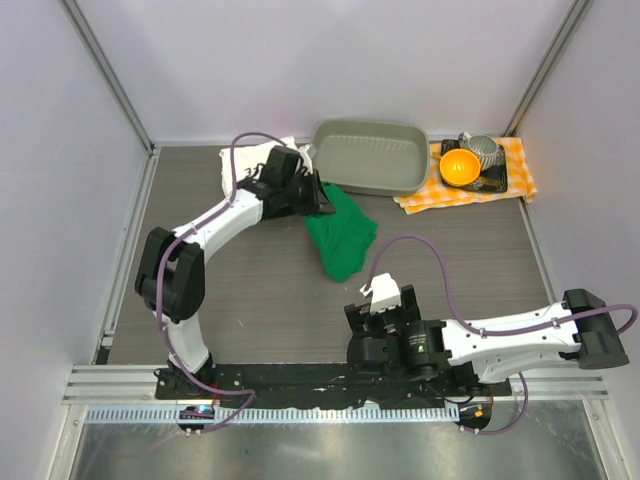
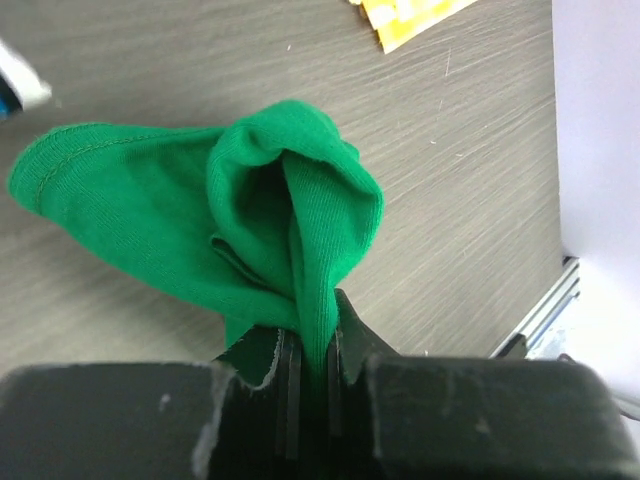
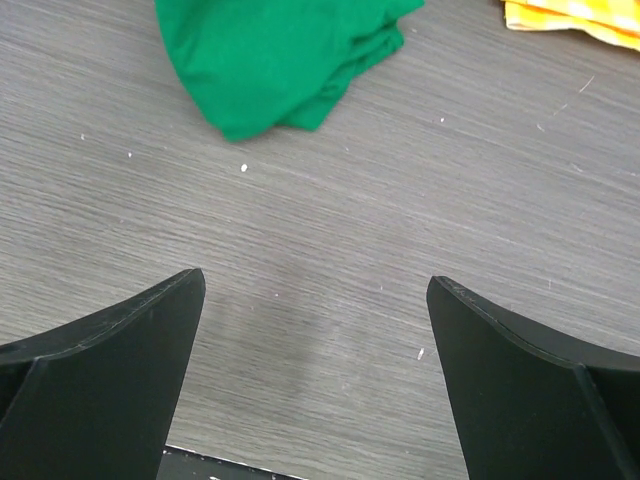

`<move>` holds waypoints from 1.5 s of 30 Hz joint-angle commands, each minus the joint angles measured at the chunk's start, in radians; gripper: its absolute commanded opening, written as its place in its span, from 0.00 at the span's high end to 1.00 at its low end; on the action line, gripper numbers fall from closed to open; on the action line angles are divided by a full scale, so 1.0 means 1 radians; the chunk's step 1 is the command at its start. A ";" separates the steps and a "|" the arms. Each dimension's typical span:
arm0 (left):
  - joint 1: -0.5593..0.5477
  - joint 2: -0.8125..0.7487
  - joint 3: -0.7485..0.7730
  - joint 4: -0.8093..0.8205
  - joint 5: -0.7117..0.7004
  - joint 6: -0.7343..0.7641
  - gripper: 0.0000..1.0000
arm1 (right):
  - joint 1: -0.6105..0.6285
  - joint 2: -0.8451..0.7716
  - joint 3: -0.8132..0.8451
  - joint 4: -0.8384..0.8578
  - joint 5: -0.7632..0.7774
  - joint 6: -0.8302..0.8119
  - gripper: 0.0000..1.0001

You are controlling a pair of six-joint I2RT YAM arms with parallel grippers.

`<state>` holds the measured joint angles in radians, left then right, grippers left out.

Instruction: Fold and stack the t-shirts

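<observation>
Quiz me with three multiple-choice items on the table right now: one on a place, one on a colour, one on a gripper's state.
1. Where is the grey tub?
A. At the far edge of the table, between the white t-shirt and the checked cloth.
B. At the near edge.
C. On the checked cloth.

2. What colour is the bowl on the checked cloth?
A. Blue.
B. Orange.
C. Green.

3. How is the right gripper?
A. Shut on the bowl.
B. Shut, empty.
C. Open, empty.

Answers:
1 A, the top view shows it at the back between those two.
2 B, its inside is bright orange.
3 C, its fingers stand wide apart over bare table, while the left gripper pinches the green t-shirt.
</observation>
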<state>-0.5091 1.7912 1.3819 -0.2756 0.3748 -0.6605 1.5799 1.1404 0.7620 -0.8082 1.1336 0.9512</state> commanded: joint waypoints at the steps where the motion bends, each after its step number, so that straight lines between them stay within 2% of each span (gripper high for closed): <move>1: 0.015 0.066 0.215 -0.169 0.065 0.191 1.00 | -0.001 -0.037 -0.030 0.035 0.003 0.089 0.00; 7: 0.082 0.197 0.494 -0.306 0.102 0.260 1.00 | -0.003 -0.056 -0.082 0.061 -0.046 0.113 0.00; 10: 0.131 0.234 0.561 -0.324 0.127 0.277 1.00 | -0.001 -0.068 -0.101 0.066 -0.063 0.141 0.00; 15: 0.211 0.235 0.565 -0.238 0.176 0.243 1.00 | -0.001 -0.084 -0.151 0.112 -0.097 0.147 0.00; 20: 0.305 0.244 0.525 -0.050 0.249 0.157 1.00 | 0.000 -0.064 -0.153 0.129 -0.115 0.143 0.01; 26: 0.363 0.341 0.652 -0.064 0.305 0.145 1.00 | 0.005 -0.044 -0.168 0.153 -0.132 0.152 0.00; 29: 0.388 0.332 0.634 0.031 0.337 0.063 1.00 | 0.003 -0.028 -0.174 0.165 -0.140 0.155 0.00; 30: 0.403 0.326 0.622 0.115 0.335 0.032 1.00 | 0.003 -0.019 -0.174 0.165 -0.141 0.156 0.00; 33: 0.440 0.326 0.600 0.214 0.313 -0.060 1.00 | 0.005 -0.005 -0.162 0.165 -0.140 0.153 0.00; 38: 0.501 0.335 0.599 0.225 0.250 -0.103 1.00 | 0.006 0.013 -0.155 0.164 -0.140 0.147 0.00; 45: 0.561 0.254 0.370 0.343 0.219 -0.154 1.00 | 0.005 0.042 -0.132 0.182 -0.129 0.110 0.00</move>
<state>0.0254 2.1338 1.8507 -0.0601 0.6094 -0.7750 1.5803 1.1637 0.5907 -0.6609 0.9630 1.0676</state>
